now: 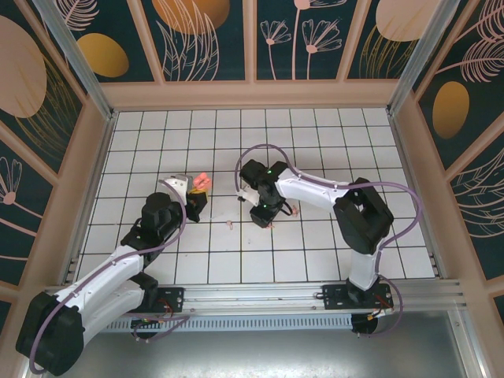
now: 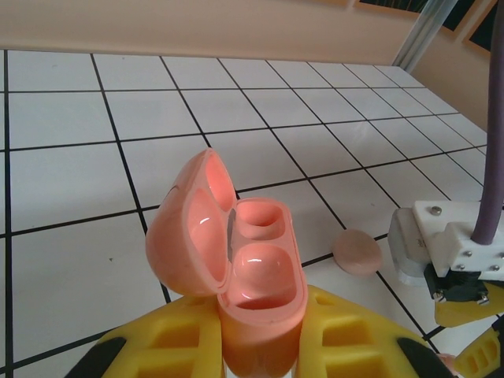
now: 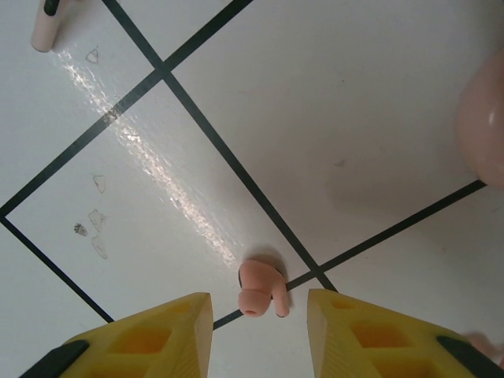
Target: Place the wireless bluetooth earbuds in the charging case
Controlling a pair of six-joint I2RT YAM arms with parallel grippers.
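From above, the left gripper (image 1: pixel 194 191) holds the case (image 1: pixel 201 183) over the tiled tabletop (image 1: pixel 315 134), left of centre. The right gripper (image 1: pixel 268 217) points down just to the right of it. An earbud (image 1: pixel 272 226) lies at its tip, and the other earbud (image 1: pixel 230 224) lies loose on the tiles between the two arms. From this height I cannot tell how far the right fingers are spread.

The left wrist camera shows what the overhead view hides. The case (image 2: pixel 260 276) is clamped upright between the yellow fingers (image 2: pixel 173 346), its lid swung open to the left and both wells empty. Beyond it a pale round disc (image 2: pixel 357 250) lies flat on the tiles, near the right gripper's white body.

The right wrist camera shows the right fingers (image 3: pixel 157 339) standing partly open. The earbud (image 3: pixel 258 287) sits on a tile line between them, touched by neither. A pale pink stem, seemingly the other earbud (image 3: pixel 43 27), pokes in at the top left corner. The rim of the disc (image 3: pixel 484 118) shows at the right edge.
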